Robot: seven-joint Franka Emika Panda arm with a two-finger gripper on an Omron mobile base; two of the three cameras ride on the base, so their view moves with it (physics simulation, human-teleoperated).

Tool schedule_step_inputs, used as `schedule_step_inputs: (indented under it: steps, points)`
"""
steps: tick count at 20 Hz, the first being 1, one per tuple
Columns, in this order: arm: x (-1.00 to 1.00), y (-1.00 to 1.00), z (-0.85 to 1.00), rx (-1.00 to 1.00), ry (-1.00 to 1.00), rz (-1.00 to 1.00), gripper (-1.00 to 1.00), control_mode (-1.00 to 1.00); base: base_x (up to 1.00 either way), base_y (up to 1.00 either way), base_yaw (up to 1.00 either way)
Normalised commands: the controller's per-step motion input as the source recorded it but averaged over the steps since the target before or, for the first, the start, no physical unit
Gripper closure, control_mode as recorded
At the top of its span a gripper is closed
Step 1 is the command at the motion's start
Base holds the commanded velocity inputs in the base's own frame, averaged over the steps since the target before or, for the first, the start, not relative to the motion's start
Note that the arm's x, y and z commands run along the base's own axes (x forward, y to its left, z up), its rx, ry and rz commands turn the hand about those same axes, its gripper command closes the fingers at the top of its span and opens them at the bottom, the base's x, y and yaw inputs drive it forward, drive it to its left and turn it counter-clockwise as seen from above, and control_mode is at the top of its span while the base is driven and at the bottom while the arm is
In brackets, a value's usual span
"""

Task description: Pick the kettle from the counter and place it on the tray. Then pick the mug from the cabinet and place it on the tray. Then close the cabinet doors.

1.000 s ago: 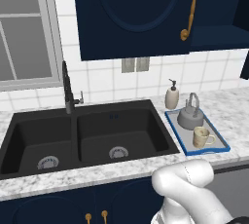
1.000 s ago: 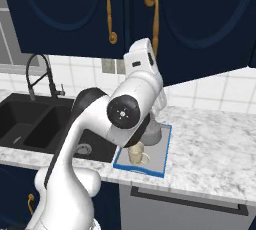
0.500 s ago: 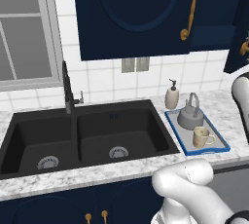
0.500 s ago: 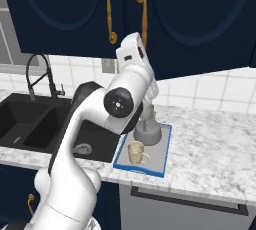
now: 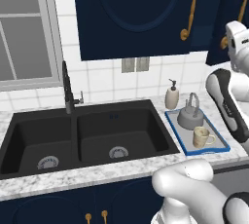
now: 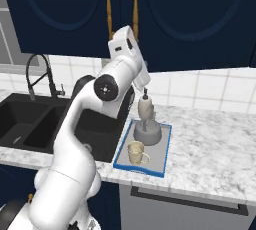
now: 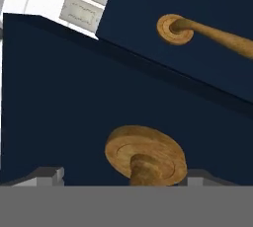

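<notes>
Kitchen: kettle (image 5: 189, 116) and mug (image 5: 201, 137) sit on tray (image 5: 221, 140).
Left: cabinet doors (image 6: 190, 14) not fully shut.
Jaws: gripper (image 7: 121, 176) spread open, door handle (image 7: 148, 164) between them.

The golden handle (image 7: 148, 164) of the cabinet door (image 7: 74, 107) stands right ahead of the claw (image 7: 121, 176); the counter (image 6: 215, 149) right of the tray (image 6: 162, 156) lies free.

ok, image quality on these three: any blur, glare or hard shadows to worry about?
Left base view: flat even light, no glare; the kettle and mug throw only faint shadows on the tray. Right base view: sharp, and the arm hides the pincer. Hand view: very close, soft-edged; the golden handle mount looms large against the navy cabinet doors.
</notes>
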Motion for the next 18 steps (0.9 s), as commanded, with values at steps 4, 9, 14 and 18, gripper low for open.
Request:
schedule_step_inputs:
  steps: [4,9,14,18]
  points:
    - [1.00,0.41,-0.29,0.00,0.19,0.06,-1.00,-1.00,0.00,0.00,0.00]
    - [1.00,0.42,-0.27,0.01,0.20,0.07,-1.00,-1.00,0.00,0.00,0.00]
    - [1.00,0.39,-0.23,0.04,0.25,0.07,-1.00,-1.00,0.00,0.00,0.00]
    - [1.00,0.30,-0.13,0.06,0.25,0.06,-1.00,-1.00,0.00,0.00,0.00]
